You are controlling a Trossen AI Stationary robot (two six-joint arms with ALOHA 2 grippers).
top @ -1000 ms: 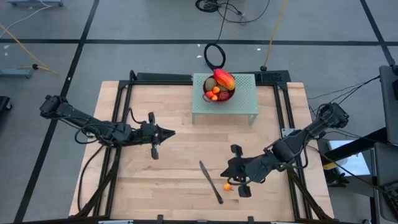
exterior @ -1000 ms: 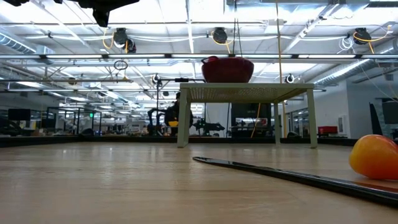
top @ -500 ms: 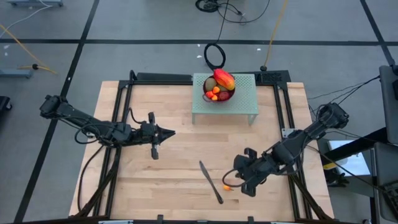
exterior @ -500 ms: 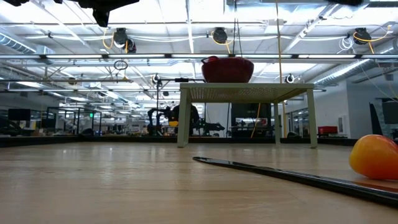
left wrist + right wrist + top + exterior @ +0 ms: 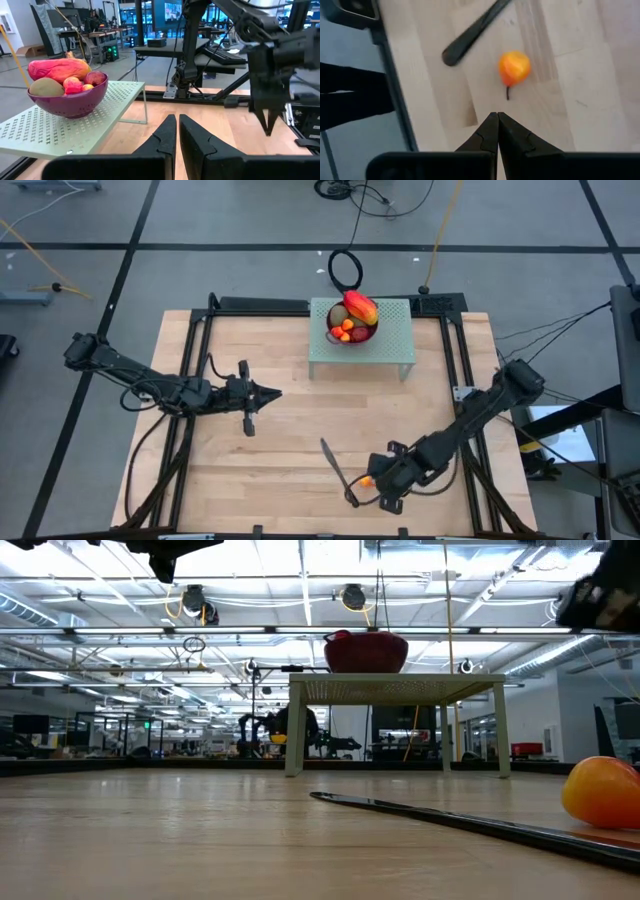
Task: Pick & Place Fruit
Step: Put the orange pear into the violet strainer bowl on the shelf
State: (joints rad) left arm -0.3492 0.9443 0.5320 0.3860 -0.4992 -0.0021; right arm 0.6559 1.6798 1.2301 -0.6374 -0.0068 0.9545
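Note:
A small orange-red fruit with a short stem lies alone on the wooden table near its front edge, also seen in the high view and the low view. My right gripper hangs above it, shut, tipped down, its tips just short of the fruit and touching nothing. More fruit, a red-yellow mango, a kiwi and red pieces, sits in the purple bowl. My left gripper stays shut and level over the table's left half.
A long dark knife lies on the table right beside the loose fruit, its handle end close to it. The bowl stands on a pale green perforated stand at the far middle. The table's front edge frame is close.
My right gripper has come down and toward the table's near edge, nearing the loose orange-red fruit. It has tipped further downward and rolled about its own axis, staying shut. The fruit and the knife lie where they were.

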